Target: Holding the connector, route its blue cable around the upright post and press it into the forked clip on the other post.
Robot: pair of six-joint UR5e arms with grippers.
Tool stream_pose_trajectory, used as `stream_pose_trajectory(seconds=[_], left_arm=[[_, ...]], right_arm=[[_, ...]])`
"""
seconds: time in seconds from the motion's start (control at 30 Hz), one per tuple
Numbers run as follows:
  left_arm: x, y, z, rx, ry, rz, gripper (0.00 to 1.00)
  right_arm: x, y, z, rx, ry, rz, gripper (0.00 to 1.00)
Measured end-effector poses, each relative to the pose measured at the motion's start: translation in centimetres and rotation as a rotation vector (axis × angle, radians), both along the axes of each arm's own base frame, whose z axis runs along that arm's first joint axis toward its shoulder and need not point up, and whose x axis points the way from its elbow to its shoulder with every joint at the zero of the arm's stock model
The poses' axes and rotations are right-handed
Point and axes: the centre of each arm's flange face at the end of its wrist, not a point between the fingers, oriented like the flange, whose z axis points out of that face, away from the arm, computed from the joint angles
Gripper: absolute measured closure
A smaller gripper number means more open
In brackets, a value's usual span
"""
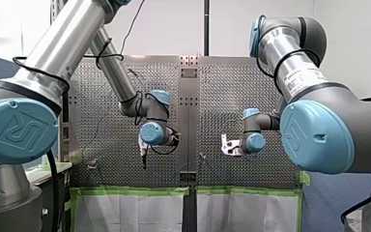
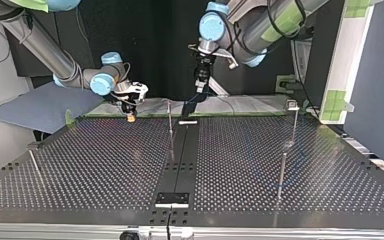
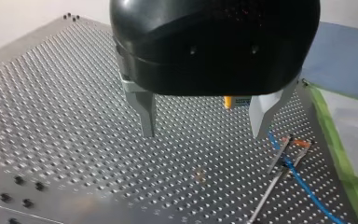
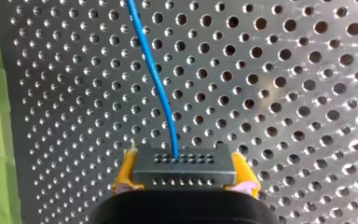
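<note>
My right gripper [image 4: 184, 161] is shut on a dark connector [image 4: 184, 175], which sits between its yellow pads [image 4: 125, 176]. A blue cable [image 4: 158, 79] runs from the connector out over the perforated table. In the top view my right gripper [image 2: 130, 116] hovers low near the table's far edge, at the left. My left gripper [image 3: 205, 133] hangs open above the plate with nothing between its metal fingers [image 3: 144, 114]. Beside it the blue cable [image 3: 303, 182] passes thin posts [image 3: 279, 156], one of them orange-tipped. In the top view my left gripper [image 2: 200, 86] points down beyond a thin upright post [image 2: 170, 125].
More slim posts stand on the table in the top view: one with a small head [image 2: 293, 120] at the right, another [image 2: 281, 172] nearer the camera, one [image 2: 35, 162] at the left. A dark strip [image 2: 180, 160] runs down the middle. Green tape [image 3: 340, 154] lines the table's edge.
</note>
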Motion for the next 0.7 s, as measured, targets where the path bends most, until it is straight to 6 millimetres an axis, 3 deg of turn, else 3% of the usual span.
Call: stream_pose_trajectory(seconds=[0.7], left_arm=[[-4.3,2.6,3.7,-0.117,-0.084,-0.034,0.00]], right_arm=[[0.5,0.3,0.0,0.003,0.000,0.009,1.00]])
